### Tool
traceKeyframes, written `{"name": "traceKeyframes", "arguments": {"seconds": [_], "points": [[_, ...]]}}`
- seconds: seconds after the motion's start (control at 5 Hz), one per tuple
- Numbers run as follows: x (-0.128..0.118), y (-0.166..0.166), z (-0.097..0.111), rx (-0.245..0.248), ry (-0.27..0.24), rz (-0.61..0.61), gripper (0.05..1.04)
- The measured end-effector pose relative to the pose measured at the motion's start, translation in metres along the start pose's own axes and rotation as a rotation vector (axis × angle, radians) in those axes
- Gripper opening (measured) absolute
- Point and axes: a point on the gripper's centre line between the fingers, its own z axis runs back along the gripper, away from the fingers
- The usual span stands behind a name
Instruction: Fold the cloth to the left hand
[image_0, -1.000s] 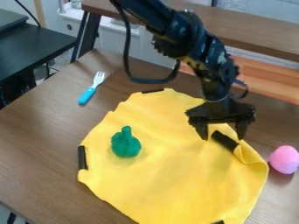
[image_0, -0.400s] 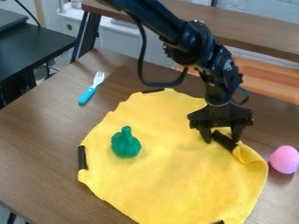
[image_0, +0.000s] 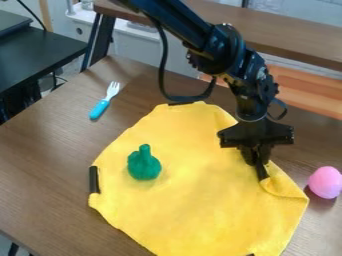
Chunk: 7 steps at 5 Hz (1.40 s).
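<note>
Jaws clamped on black strip (image_0: 261, 171) at edge of yellow cloth (image_0: 194, 210); if we pull L too fast, strip prob. slips or fold tips green toy (image_0: 143, 164).

The yellow cloth (image_0: 194, 200) (its near side) is cut off by the bottom edge

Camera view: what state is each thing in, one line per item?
Yellow cloth: spread open, edge curled near the claw
Claw: closed on a black strip at the cloth's edge
Green toy: upright on the cloth
Fork: lying on the table
Pink egg-shaped toy: resting beside the cloth
</note>
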Motion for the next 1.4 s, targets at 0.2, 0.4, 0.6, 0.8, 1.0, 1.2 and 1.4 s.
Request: {"name": "traceKeyframes", "arguments": {"seconds": [0.2, 0.4, 0.6, 0.8, 1.0, 1.2, 1.4], "points": [[0.000, -0.010, 0.011, -0.040, 0.024, -0.032, 0.081], [0.016, -0.012, 0.045, -0.093, 0.022, -0.028, 0.060], [0.024, 0.004, 0.056, -0.103, 0.055, -0.026, 0.058], [0.032, 0.022, 0.078, -0.111, 0.066, -0.032, 0.056], [0.030, 0.050, 0.092, -0.121, 0.103, -0.028, 0.056], [0.024, 0.078, 0.115, -0.136, 0.120, -0.051, 0.056], [0.015, 0.103, 0.136, -0.160, 0.148, -0.054, 0.056]]}}
